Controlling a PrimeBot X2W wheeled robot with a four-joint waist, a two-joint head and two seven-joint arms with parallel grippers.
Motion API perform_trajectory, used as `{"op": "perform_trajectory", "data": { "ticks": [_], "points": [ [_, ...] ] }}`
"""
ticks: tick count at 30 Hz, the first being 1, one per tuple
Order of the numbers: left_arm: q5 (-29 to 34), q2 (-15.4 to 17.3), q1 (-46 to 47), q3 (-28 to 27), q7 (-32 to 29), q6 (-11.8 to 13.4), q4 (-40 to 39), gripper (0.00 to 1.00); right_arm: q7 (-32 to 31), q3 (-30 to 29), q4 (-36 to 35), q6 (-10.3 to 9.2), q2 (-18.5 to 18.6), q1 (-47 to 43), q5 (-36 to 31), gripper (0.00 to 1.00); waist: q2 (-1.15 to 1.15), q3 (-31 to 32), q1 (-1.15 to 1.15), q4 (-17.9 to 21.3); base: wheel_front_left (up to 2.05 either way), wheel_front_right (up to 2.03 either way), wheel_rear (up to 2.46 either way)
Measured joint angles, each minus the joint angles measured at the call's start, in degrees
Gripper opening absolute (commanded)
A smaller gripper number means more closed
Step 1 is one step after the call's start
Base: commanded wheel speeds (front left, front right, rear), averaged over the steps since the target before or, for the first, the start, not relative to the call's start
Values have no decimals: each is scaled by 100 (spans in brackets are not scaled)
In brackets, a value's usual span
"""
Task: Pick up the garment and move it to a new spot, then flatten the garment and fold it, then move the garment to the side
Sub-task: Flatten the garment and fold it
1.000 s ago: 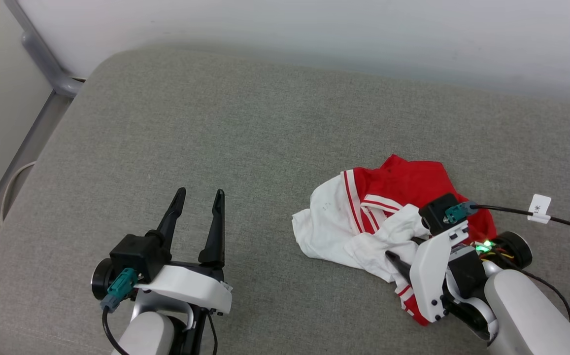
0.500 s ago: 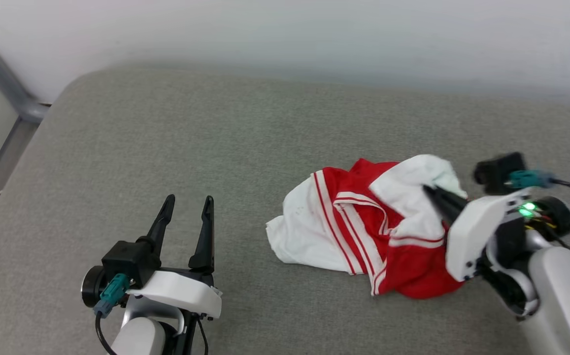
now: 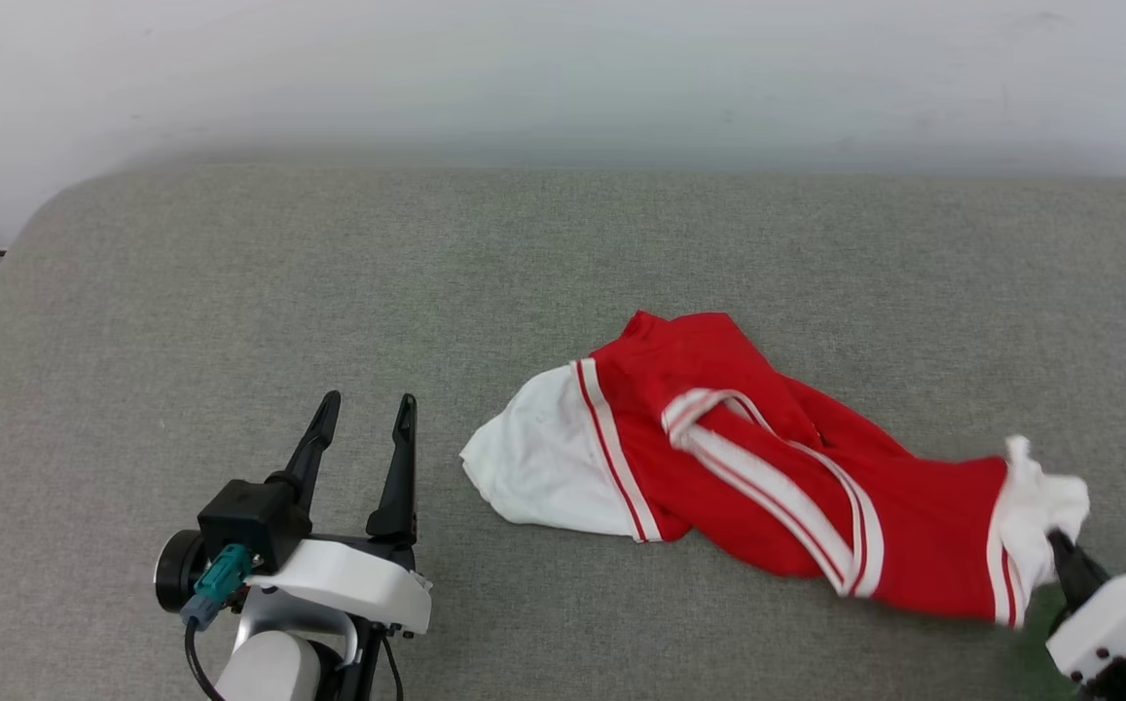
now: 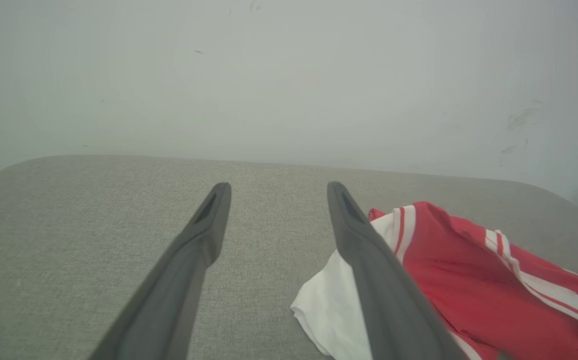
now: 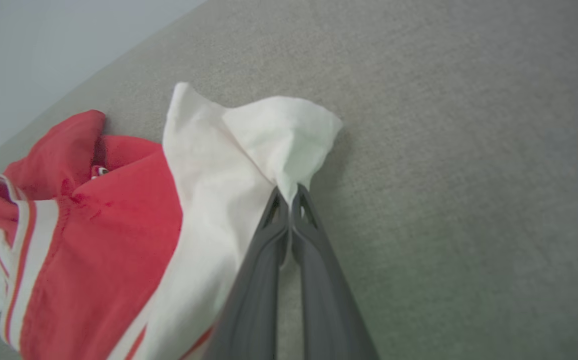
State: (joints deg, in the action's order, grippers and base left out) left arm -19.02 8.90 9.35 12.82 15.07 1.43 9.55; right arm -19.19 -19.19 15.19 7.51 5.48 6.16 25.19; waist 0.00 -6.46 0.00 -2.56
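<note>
**First step in hand: garment pinched by one white corner**

Clenched tight on a white corner of the garment (image 3: 767,487): the right end effector (image 5: 287,195), fingers pressed together and the cloth bunched up just past the tips. Released and touching nothing: the left end effector (image 3: 368,401), fingers spread, poised over bare grey cushion (image 3: 232,273) just left of the garment's other white end.

Garment stretched long and twisted across the right half of the cushion, well clear of the back edge. White panel toward the middle, red body with stripe trim in between, second white end gathered at the right, toward the front. Most of the cloth resting on the cushion rather than raised off it.

Judged step: the first one, picking up and shifting to a new spot. Flattening, folding and setting aside all not yet done.

Next move, as a guess: let go of the pinched corner almost at once, leaving the garment about where it lies. Calls for a firm hold against slipping of so thin a pinch of soft cloth. Likely need afterwards for a second hold from the left, for spreading flat.
</note>
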Motion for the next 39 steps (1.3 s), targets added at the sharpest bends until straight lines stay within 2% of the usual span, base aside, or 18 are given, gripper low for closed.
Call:
{"op": "perform_trajectory", "data": {
  "ticks": [2,3,4,5,6,7,12,19,23,29,33,39],
  "points": [
    [-31,5,-3,-1,0,0,9,100,58,-215,203,0,-100,-98,120,0,0,-7,0,16,0,0,0],
    [-34,3,-3,1,0,0,18,100,78,-266,300,0,-127,-131,149,5,0,-12,0,22,0,0,0],
    [-38,5,-3,3,0,0,26,100,105,-280,400,0,-154,-153,151,15,0,-14,0,24,0,0,0],
    [-29,13,-3,23,-2,5,49,100,131,-290,485,0,-178,-155,152,33,0,-12,0,24,0,0,0],
    [-31,20,-3,26,-3,5,67,100,186,-281,534,0,-194,-151,151,61,0,-11,0,22,0,0,0],
    [-35,22,-3,26,-3,5,82,100,236,-263,553,0,-198,-144,154,100,0,-5,0,20,0,0,0],
    [-47,65,-48,35,-3,3,155,100,679,-147,360,0,-222,-89,125,100,0,82,0,-4,0,0,0],
    [-118,91,-225,26,-3,15,205,100,1514,-42,-466,0,-225,-259,-613,100,0,294,0,-79,0,0,0],
    [-144,127,-305,-7,-21,59,209,100,1723,267,-1042,0,-230,-411,-1049,100,0,397,0,-85,0,0,0],
    [-233,232,-431,-77,-168,114,209,100,1769,779,-1801,0,-246,-826,-1367,100,0,540,0,-39,0,0,0],
    [-331,358,-422,-99,-566,112,134,100,1650,1082,-2313,0,-250,-1082,-1423,100,0,567,-1,43,0,0,0],
    [-475,506,30,158,-1836,-44,111,100,1502,1376,-2796,0,-252,-1246,-1351,100,0,393,0,196,0,0,0]
  ]
}}
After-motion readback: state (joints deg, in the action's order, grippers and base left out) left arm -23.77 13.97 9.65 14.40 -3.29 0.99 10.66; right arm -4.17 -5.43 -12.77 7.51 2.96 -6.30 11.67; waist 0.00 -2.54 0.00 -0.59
